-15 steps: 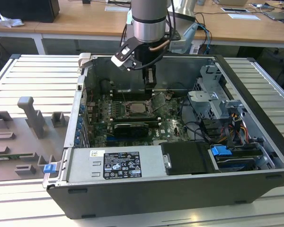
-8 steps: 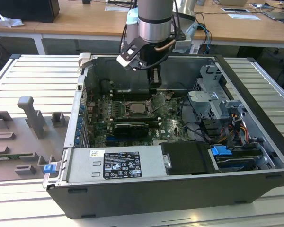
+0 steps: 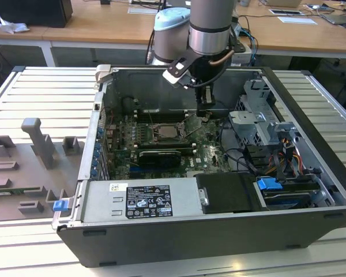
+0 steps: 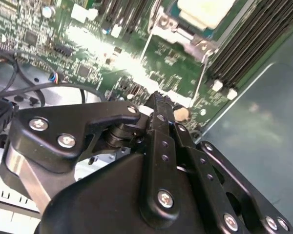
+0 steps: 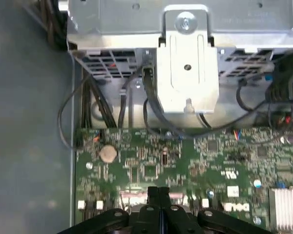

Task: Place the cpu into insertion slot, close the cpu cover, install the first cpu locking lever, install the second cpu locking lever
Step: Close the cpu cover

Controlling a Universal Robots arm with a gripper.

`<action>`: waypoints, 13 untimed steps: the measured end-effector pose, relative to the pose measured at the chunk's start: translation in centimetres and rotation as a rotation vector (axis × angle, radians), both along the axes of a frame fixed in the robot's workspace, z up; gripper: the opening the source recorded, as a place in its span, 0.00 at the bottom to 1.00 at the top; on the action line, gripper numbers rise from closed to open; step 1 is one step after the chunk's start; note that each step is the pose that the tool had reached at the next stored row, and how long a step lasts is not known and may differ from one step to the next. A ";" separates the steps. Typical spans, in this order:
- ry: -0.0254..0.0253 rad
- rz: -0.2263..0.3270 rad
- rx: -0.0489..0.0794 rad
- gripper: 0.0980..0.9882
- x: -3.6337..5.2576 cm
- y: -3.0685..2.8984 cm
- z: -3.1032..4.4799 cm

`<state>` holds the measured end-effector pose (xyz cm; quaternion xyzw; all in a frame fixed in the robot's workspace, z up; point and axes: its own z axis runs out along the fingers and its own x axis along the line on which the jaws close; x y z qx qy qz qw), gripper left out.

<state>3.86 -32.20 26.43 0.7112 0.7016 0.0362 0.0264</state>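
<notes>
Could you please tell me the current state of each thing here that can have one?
pincer: shut, nothing visible between its tips.
cpu: seated in the insertion slot.
insertion slot: occupied.
cpu cover: seems open, not certain.
locking lever: locked or free, cannot tell.
computer case: side open.

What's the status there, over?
Gripper shut, low over the motherboard. Cpu sits in the insertion slot. Memory slots alongside.
</notes>
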 end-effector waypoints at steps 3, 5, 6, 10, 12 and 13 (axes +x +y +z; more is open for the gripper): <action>0.0012 0.000 0.000 0.01 0.81 0.02 -0.16; 0.0025 0.000 -0.002 0.01 1.33 0.05 -0.31; 0.0030 0.000 -0.005 0.01 1.56 0.07 -0.43; 0.0060 0.000 -0.010 0.01 1.77 0.12 -1.23; 0.0289 0.000 -0.010 0.01 1.91 0.14 -1.31; 0.0524 0.000 -0.010 0.01 2.04 0.16 -1.31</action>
